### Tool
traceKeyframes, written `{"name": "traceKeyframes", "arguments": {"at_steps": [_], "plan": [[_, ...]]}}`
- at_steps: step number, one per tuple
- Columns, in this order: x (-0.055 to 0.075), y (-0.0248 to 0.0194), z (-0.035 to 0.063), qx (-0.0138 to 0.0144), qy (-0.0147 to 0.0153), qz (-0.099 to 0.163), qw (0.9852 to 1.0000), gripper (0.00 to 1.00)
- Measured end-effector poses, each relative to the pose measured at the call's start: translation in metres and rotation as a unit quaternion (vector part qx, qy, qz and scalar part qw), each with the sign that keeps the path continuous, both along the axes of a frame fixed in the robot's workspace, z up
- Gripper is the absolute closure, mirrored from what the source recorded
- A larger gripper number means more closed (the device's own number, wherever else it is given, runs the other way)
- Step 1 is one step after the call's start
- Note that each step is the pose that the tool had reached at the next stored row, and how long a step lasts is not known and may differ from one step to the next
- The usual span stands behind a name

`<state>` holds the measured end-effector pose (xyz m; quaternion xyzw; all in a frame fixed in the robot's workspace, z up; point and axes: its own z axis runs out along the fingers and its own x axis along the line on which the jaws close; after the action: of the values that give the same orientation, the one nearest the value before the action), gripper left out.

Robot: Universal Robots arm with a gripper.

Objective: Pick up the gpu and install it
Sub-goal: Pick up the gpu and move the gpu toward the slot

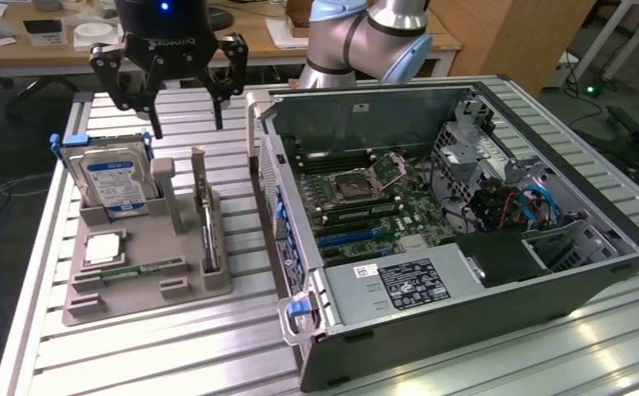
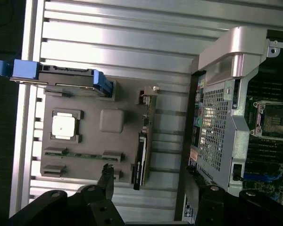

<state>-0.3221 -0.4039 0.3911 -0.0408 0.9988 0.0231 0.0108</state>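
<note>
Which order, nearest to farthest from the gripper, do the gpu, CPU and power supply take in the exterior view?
1. gpu: upright in the tray, just below the open gripper.
2. CPU: flat on the tray, toward its left side.
3. power supply: inside the case, on the exterior view's right.

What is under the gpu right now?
The gpu stands on edge in a slot of the grey holder, on the slatted table. The slot walls cover its bottom edge.
</note>
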Motion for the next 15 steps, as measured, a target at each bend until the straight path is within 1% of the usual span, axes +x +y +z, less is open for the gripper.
{"name": "traceKeyframes", "arguments": {"at_steps": [3,5,9,13,15], "plan": [[0.0,-0.0051,-0.0026,0.0,0.0003,0.002,1.0,0.29],[0.0,-0.0059,-0.0061,0.0,0.0007,0.004,1.0,0.29],[0.0,-0.008,-0.0134,-0.0002,0.0007,0.003,1.0,0.29],[0.0,-0.0094,-0.0192,-0.0023,0.0006,0.003,1.0,0.29],[0.0,-0.0095,-0.0212,-0.005,0.0007,0.003,1.0,0.29]]}}
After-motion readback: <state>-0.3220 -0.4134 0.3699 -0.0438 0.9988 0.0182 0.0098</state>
